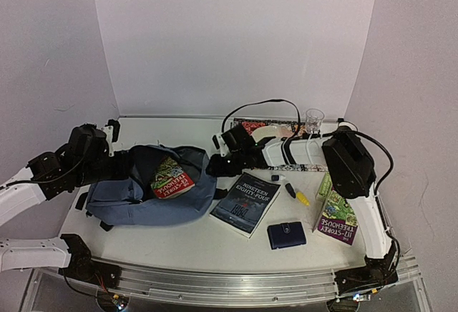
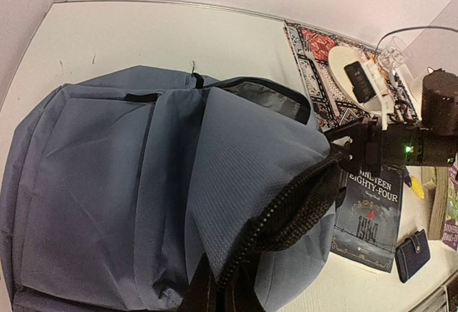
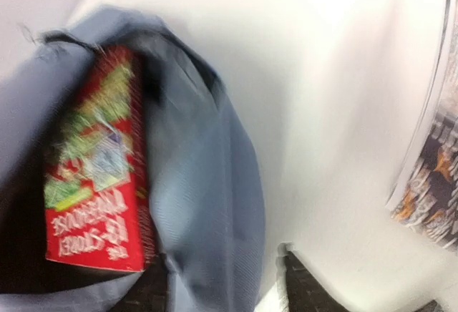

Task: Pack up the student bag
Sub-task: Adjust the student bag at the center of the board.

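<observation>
Slate-blue fabric student bag [image 1: 136,194] lies by the desk's [image 1: 215,244] left edge, a red book [image 1: 172,179] half inside. The left hand [image 2: 218,287] pinches its zip trim, likely to hold the mouth open. The right hand [image 1: 215,162] hovers just beside the opening; its spread is unclear.

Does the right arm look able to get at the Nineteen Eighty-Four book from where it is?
Probably yes. The right pincer sits at the mouth of the student bag, right beside the Nineteen Eighty-Four book, which lies flat with nothing on top of it.
</observation>
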Available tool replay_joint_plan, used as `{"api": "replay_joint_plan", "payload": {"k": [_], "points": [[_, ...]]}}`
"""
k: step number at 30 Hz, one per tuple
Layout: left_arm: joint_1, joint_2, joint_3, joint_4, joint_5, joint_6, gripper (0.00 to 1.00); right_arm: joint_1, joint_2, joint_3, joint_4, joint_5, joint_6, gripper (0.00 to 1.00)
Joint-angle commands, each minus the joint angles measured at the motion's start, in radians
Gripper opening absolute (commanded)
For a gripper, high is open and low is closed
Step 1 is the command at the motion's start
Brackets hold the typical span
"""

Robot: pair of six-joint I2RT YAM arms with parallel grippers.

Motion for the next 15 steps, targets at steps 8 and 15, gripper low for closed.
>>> {"api": "replay_joint_plan", "payload": {"k": [8,15], "points": [[0.008,0.110,-0.056,0.280,-0.150,-0.007,0.00,0.090,-0.266,-0.209,-0.033,-0.029,0.091,0.00],[0.033,0.170,-0.023,0.384,-0.151,0.019,0.00,0.190,-0.374,-0.387,-0.022,0.035,0.251,0.00]]}}
